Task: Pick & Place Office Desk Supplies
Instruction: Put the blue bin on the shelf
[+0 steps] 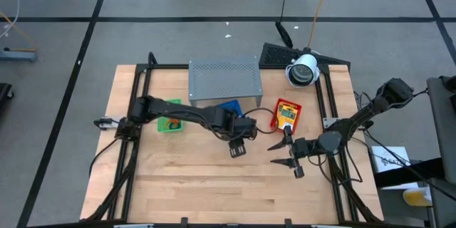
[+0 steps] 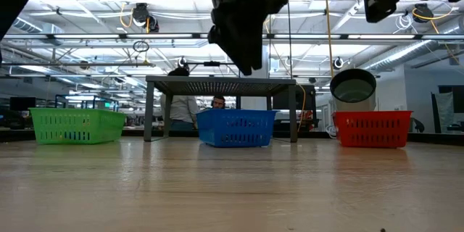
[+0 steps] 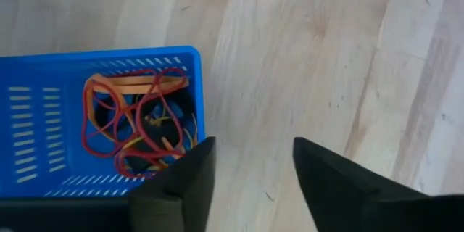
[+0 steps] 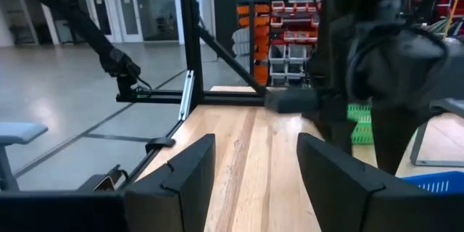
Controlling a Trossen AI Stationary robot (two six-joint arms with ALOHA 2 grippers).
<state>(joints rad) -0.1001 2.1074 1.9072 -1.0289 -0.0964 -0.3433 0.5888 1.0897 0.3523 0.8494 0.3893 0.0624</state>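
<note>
Print on the yellow packets (image 1: pixel 287 114) in the red tray (image 1: pixel 278 105) shows only as dark and green marks from the high view, too small to read (large dark lettering also shows on the white box at the right, off the table). Rubber bands (image 3: pixel 134 119), red and orange with a few yellow strands, lie tangled in the blue tray (image 3: pixel 43 65), seen clearly in the left wrist view; something dark sits beneath them, hard to identify. The green tray (image 1: pixel 171 122) holds a few small coloured bits, too tiny to name, and the left arm crosses over part of it.

From above, the blue tray is mostly hidden under the left arm, at the front edge of the grey perforated shelf (image 1: pixel 223 80). The left gripper (image 1: pixel 239 144) hovers over bare wood just beside the blue tray, fingers parted and empty. The right gripper (image 1: pixel 288 152) hangs in front of the red tray, its fingers spread wide with nothing between them.

In the low view, both arms are cut off at the top edge. A white round lamp-like object (image 1: pixel 303 70) stands behind the red tray. A person (image 2: pixel 218 102) shows partly behind the blue tray.
</note>
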